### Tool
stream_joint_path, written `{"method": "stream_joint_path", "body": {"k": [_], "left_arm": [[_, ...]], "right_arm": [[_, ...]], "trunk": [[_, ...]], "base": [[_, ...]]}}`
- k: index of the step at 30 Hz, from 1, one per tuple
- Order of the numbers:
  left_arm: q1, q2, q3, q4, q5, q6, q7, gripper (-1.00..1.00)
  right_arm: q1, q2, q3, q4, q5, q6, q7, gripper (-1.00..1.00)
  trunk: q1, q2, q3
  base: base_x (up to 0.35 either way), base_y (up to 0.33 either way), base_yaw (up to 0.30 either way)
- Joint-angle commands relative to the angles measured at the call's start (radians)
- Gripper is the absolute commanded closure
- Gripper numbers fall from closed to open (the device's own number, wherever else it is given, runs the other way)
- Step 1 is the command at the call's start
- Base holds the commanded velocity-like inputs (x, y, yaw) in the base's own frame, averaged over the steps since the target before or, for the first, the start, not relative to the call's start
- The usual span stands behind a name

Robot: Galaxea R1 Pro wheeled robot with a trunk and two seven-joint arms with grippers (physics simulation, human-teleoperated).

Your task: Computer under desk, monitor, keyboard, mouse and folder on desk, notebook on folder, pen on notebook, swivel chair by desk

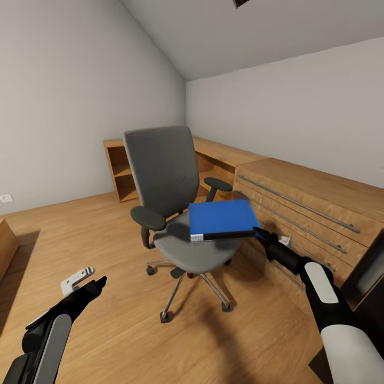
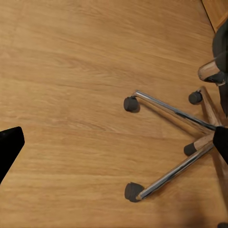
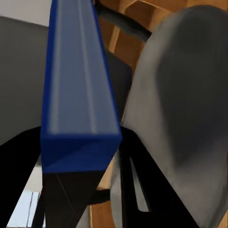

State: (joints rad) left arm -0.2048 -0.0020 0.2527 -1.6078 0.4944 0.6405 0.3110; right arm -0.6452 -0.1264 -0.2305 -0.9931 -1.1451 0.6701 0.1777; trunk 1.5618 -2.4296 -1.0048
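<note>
Holding the folder [image 1: 223,219] in the right gripper [image 1: 258,232], I judge the step in hand to be the transfer of the folder from the swivel chair [image 1: 176,210] to the desk. In the head view the folder sits roughly level, just above the grey seat, and appears lifted clear of it, though I cannot confirm a gap from this angle. The right gripper is clamped on its near right corner; in the right wrist view the blue spine [image 3: 78,90] runs out along the fingers, one dark finger [image 3: 71,194] lying under it, which supports a firm pinch.

The left gripper [image 1: 95,282] hangs low over the oak floor [image 1: 106,330], well apart from the chair. In the left wrist view its fingers stand apart with nothing between them, above the chair's chrome base [image 2: 178,142] and casters.

A light-wood drawer chest [image 1: 314,213] stands just beside the chair on the right, with low wooden shelving [image 1: 125,170] along the far wall.

Next move, in my judgement: raise the folder higher off the seat, clear the armrest [image 1: 217,184], then turn the base toward the desk. The hold is at one corner only, so the folder may sag or swing; I would move slowly and keep it level. The chair rolls on casters, so any contact could shove it.
</note>
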Motion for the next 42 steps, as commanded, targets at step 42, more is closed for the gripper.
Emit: {"method": "stream_joint_path", "body": {"k": [42], "left_arm": [[-0.001, 0.002, -0.001, 0.012, 0.007, -0.003, 0.010, -1.00]], "right_arm": [[0.181, 0.100, 0.000, -0.528, -0.002, -0.058, -0.088, 1.00]], "trunk": [[-0.161, 0.294, 0.131]], "base": [[0.000, 0.000, 0.000]]}}
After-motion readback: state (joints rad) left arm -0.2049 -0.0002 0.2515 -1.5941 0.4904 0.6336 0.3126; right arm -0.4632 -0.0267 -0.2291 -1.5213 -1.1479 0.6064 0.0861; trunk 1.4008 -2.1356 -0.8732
